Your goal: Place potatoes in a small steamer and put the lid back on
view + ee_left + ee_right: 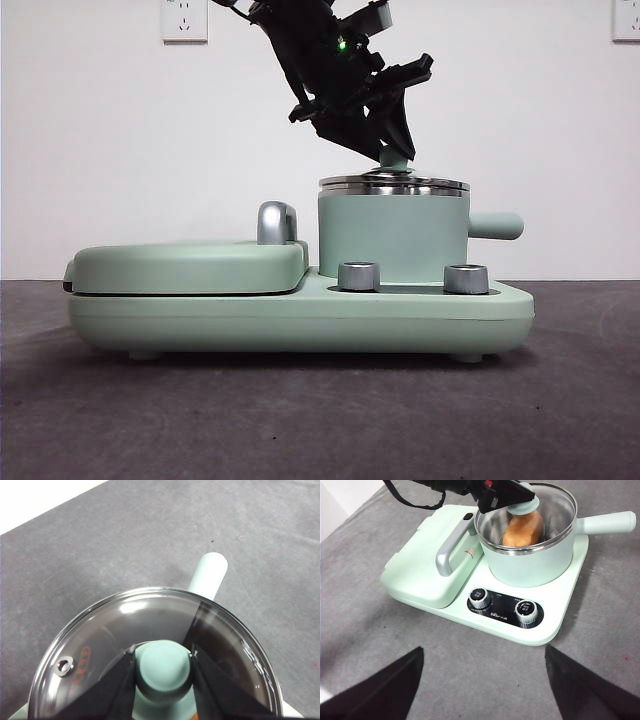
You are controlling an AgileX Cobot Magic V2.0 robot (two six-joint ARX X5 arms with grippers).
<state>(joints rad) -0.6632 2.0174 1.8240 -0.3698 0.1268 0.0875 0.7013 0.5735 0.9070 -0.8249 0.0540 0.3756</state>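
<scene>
The mint-green small steamer (392,235) stands on the right half of the cooker base, its side handle (209,575) pointing away to the right. The glass lid (393,184) rests level on its steel rim. My left gripper (393,150) comes down from above, with a jaw pressed against each side of the lid's green knob (164,670). In the right wrist view the orange-brown potato (522,530) lies inside the steamer (530,565), under the lid. My right gripper (482,650) hangs open and holding nothing over the grey table, in front of the cooker.
A flat green griddle cover (190,265) with a steel handle (275,222) fills the left half of the base (300,320). Two silver dials (359,276) (466,278) sit on the base's front. Grey table surrounds the cooker, with a white wall behind.
</scene>
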